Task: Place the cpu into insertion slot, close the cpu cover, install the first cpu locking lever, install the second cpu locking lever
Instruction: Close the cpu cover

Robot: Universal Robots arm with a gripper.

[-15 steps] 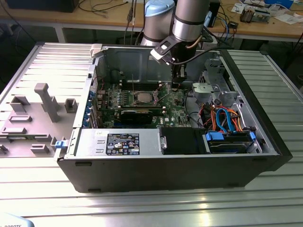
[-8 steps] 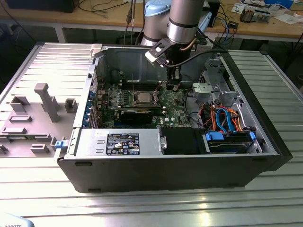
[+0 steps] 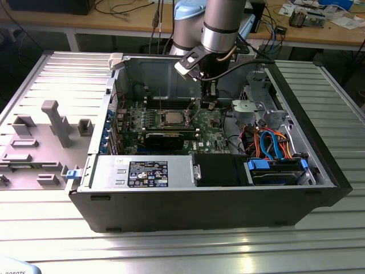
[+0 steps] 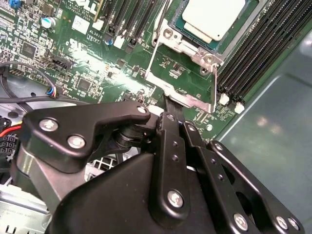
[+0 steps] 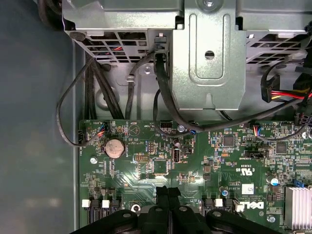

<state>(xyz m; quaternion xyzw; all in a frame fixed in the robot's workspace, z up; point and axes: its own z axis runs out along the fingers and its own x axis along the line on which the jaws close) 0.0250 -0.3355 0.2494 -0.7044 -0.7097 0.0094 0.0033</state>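
Observation:
The cpu lies silver face up inside the insertion slot, whose bright rim frames it; in the exterior view the cpu is at the middle of the green board. The cpu cover is swung open, its shiny frame lying over the board between the slot and my gripper. My gripper is shut, its tips right at the cover's free edge; I cannot tell whether they pinch it. The exterior view has the gripper low over the board, on that view's right of the cpu. A thin wire lever stands beside the slot.
Black memory slots flank the socket. A black expansion card lies in front of it, with the power supply nearer still. A metal drive cage and black cables are close to the gripper. Case walls surround everything.

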